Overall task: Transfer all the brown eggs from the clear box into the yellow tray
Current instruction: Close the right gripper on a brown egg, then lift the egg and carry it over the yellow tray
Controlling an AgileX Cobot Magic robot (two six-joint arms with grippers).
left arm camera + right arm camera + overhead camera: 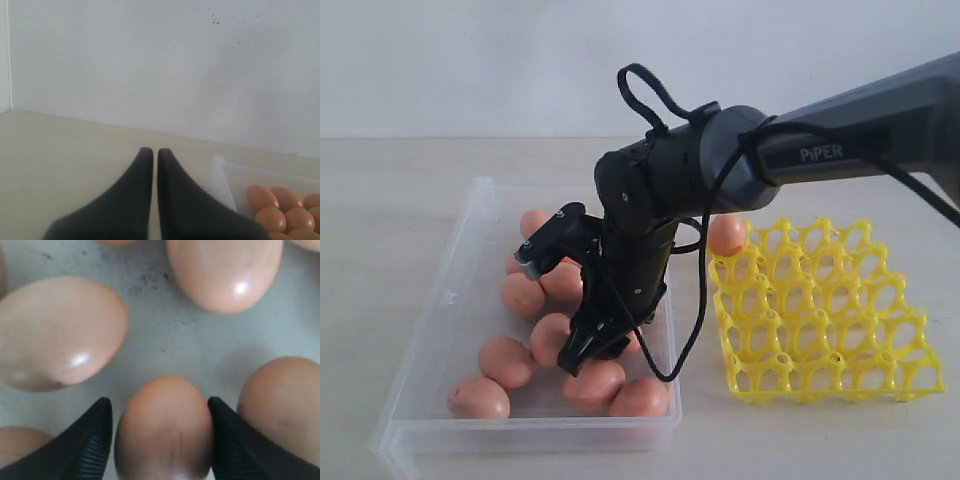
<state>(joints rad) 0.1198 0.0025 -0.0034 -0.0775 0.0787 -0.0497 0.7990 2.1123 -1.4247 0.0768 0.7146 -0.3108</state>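
Note:
Several brown eggs [505, 360] lie loose in the clear box [430, 330], and one brown egg [726, 234] sits in a far corner cup of the yellow tray [820, 310]. My right gripper [585, 355] reaches down into the box near its right side. In the right wrist view this gripper [160, 400] has its two black fingers closing around one egg [162, 435], with other eggs [60, 332] close around it. My left gripper [155, 150] is shut and empty above bare table, with the box corner [225, 185] and eggs [280, 210] beside it.
The tray stands just right of the box on a pale table [380, 200]. A black cable [692, 320] loops down from the right arm between box and tray. The box floor [170, 340] carries dark smudges.

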